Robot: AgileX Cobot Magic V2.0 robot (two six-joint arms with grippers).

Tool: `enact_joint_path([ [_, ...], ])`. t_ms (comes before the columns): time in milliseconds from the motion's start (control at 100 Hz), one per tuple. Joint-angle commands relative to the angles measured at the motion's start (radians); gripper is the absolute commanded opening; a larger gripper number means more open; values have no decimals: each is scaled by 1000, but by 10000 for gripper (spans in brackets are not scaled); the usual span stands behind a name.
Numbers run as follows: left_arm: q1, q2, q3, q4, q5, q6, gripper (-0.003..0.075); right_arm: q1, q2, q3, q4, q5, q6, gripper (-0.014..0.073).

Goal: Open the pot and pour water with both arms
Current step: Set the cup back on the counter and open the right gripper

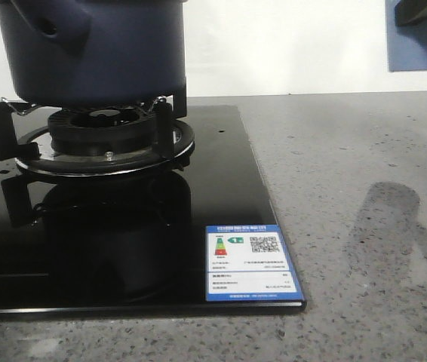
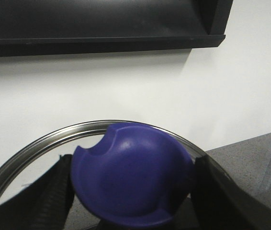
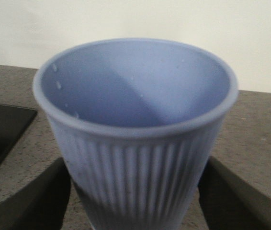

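Observation:
The dark navy pot (image 1: pixel 93 49) stands on the gas burner (image 1: pixel 104 136) at the far left of the front view; its top is cut off by the frame. In the left wrist view my left gripper (image 2: pixel 130 191) is shut on the blue knob (image 2: pixel 133 175) of a glass lid with a steel rim (image 2: pixel 39 143). The lid is tilted toward the white wall. In the right wrist view my right gripper (image 3: pixel 133 201) is shut on a light blue ribbed cup (image 3: pixel 135 143). The cup holds only a few droplets. Only my right gripper shows in the front view.
A black glass hob (image 1: pixel 123 241) with a blue energy label (image 1: pixel 251 264) covers the left of the grey stone counter (image 1: pixel 364 188). A dark shelf (image 2: pixel 102 24) hangs on the wall above the lid. The light blue cup (image 1: pixel 421 34) is at the top right.

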Motion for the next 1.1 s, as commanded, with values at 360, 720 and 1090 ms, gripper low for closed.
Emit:
enact_joint_path([
  [360, -6, -25, -41, -33, -85, 3, 348, -60, 175, -24, 50, -334, -229, 339],
  [720, -6, -25, -41, -33, -85, 3, 348, -60, 224, -24, 94, -345, -297, 339],
  [1090, -6, -25, -41, -33, -85, 3, 348, -60, 224, -24, 94, -324, -246, 542],
])
